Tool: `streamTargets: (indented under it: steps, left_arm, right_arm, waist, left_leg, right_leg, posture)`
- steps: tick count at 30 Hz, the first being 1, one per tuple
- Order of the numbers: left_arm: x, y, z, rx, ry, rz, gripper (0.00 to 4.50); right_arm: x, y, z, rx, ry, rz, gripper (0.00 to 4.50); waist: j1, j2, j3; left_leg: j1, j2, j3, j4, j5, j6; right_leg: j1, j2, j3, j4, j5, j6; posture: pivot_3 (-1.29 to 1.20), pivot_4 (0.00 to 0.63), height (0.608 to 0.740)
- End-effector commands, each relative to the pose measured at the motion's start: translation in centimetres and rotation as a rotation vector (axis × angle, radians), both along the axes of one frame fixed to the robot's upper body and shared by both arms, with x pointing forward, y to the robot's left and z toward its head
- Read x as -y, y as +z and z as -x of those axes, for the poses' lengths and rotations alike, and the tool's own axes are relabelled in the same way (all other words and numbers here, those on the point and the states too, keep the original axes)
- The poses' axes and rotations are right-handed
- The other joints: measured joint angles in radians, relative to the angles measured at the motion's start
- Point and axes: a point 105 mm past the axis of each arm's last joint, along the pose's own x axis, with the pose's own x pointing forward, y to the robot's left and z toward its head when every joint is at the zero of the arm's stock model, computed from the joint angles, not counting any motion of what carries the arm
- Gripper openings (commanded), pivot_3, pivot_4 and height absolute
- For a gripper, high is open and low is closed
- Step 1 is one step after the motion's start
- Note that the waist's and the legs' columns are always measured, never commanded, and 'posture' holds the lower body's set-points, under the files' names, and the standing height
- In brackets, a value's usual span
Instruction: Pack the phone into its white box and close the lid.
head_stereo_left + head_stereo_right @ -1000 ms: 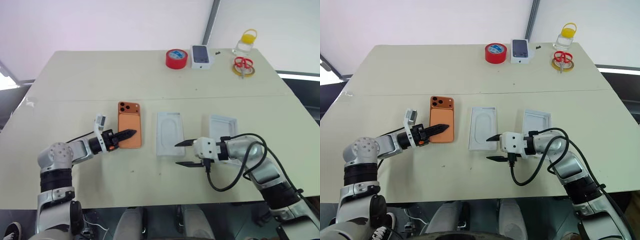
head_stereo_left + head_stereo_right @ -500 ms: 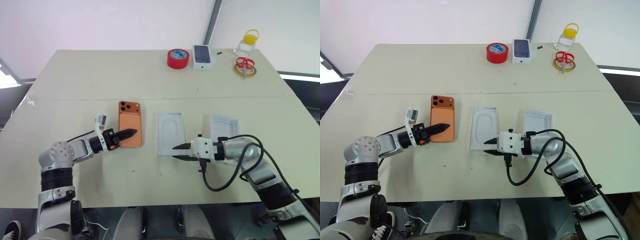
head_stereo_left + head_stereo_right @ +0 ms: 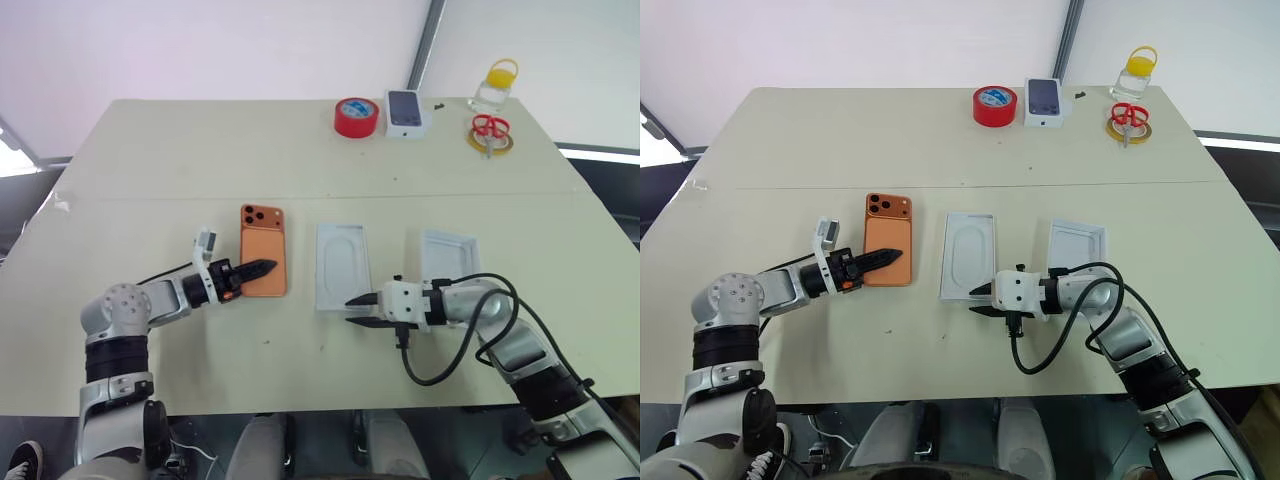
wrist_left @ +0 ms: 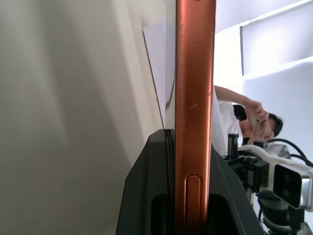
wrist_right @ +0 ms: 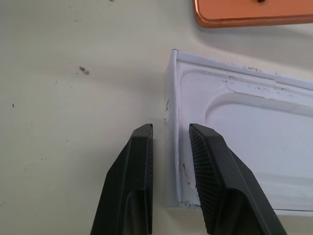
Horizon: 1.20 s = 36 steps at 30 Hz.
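Note:
The orange phone (image 3: 263,248) is held back up above the table, left of centre. My left gripper (image 3: 262,266) is shut on its near long edge, and the left wrist view runs along that orange edge (image 4: 194,98) between the fingers. The white box (image 3: 341,262) lies in the middle, with a white insert with an oval recess in it. My right gripper (image 3: 350,310) is at its near left corner, closing on the end wall (image 5: 176,147), one finger outside and one inside. The lid (image 3: 447,252), an all-white tray, lies to the right of the box.
At the table's far edge stand a red tape roll (image 3: 355,116), a dark-screened phone box (image 3: 405,112), red scissors on a yellow ring (image 3: 487,132) and a jar with a yellow cap (image 3: 496,85). A person (image 4: 244,117) shows beyond the table in the left wrist view.
My right gripper has partly closed from half open around the near corner of the white box. The left gripper and the phone have stayed put.

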Motion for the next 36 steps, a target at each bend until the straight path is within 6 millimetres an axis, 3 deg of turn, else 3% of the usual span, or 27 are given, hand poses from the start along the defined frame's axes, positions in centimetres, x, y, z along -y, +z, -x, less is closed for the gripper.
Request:
streamTargets:
  steps: [1,12,18,21,23,25,29,33,36]
  left_arm:
    - [0.5,2.5,-0.3,0.084,-0.019,0.049,0.0]
    - [2.7,7.3,-1.9,0.168,-0.024,0.162,0.0]
    - [4.3,6.2,-1.7,0.143,-0.046,0.137,0.0]
    - [4.5,5.6,-1.5,0.128,-0.051,0.13,0.0]
    - [4.5,5.2,-1.3,0.118,-0.05,0.123,0.0]
    - [4.4,4.9,-1.3,0.114,-0.049,0.112,0.0]
    - [4.2,4.7,-1.3,0.102,-0.059,0.115,0.0]
    - [4.1,4.0,-1.6,0.075,-0.051,0.095,0.0]
    - [4.5,3.1,-1.3,0.035,-0.072,0.083,0.0]
  right_arm:
    - [-0.4,0.5,-0.2,0.021,-0.004,-0.018,0.02]
    - [-4.8,1.1,-1.8,0.106,-0.017,-0.04,0.02]
    - [-6.0,1.1,-2.2,0.101,-0.07,-0.04,0.02]
    - [-5.8,1.3,-2.1,0.086,-0.084,-0.045,0.98]
    - [-5.8,2.0,-1.8,0.083,-0.079,-0.078,1.94]
    - [-5.5,2.8,-1.0,0.05,-0.054,-0.115,2.9]
    - [-3.2,4.0,-0.6,0.007,-0.068,-0.144,2.9]
    - [0.0,4.0,-2.5,0.044,-0.178,-0.096,2.9]
    - [1.2,3.9,-3.5,0.073,-0.222,-0.07,2.9]
  waist:
    - [0.0,0.0,0.0]
    - [-0.001,-0.001,0.0]
    - [-0.001,-0.001,0.0]
    - [-0.002,-0.001,0.0]
    - [-0.001,-0.001,0.0]
    - [0.0,-0.001,0.0]
    - [-0.001,-0.001,0.0]
    - [0.0,-0.001,0.0]
    - [0.0,-0.001,0.0]
  left_leg:
    - [0.0,0.0,0.0,0.0,0.0,0.0]
    - [0.0,0.0,0.0,0.0,0.001,-0.001]
    - [0.0,-0.001,0.0,0.0,0.004,-0.008]
    - [0.0,-0.001,-0.001,0.0,0.004,-0.007]
    - [0.0,-0.001,-0.001,0.0,0.002,-0.004]
    - [0.0,-0.001,-0.001,0.0,0.002,-0.003]
    - [0.0,-0.001,-0.001,0.001,0.001,-0.002]
    - [0.0,-0.001,-0.001,0.001,0.001,-0.002]
    - [0.0,-0.001,-0.001,0.001,0.001,-0.001]
  right_leg:
    - [0.0,0.0,0.0,0.0,0.0,0.0]
    - [0.0,0.0,0.0,0.001,0.002,0.003]
    - [0.0,0.0,0.0,0.001,0.002,0.003]
    - [0.0,0.0,0.0,0.001,0.002,0.003]
    - [0.0,0.001,0.0,0.002,0.002,0.003]
    - [0.0,0.001,0.0,0.002,0.002,0.003]
    - [0.0,0.001,0.0,0.001,0.002,0.003]
    - [0.001,0.001,0.0,0.001,0.002,0.003]
    - [0.001,0.001,0.0,0.001,0.002,0.003]
  posture:
    - [0.0,0.15,0.74]
    - [0.0,0.15,0.74]
    - [0.0,0.15,0.74]
    - [0.0,0.15,0.74]
    - [0.0,0.15,0.74]
    - [0.0,0.15,0.74]
    - [0.0,0.15,0.74]
    - [0.0,0.15,0.74]
    - [0.0,0.15,0.74]
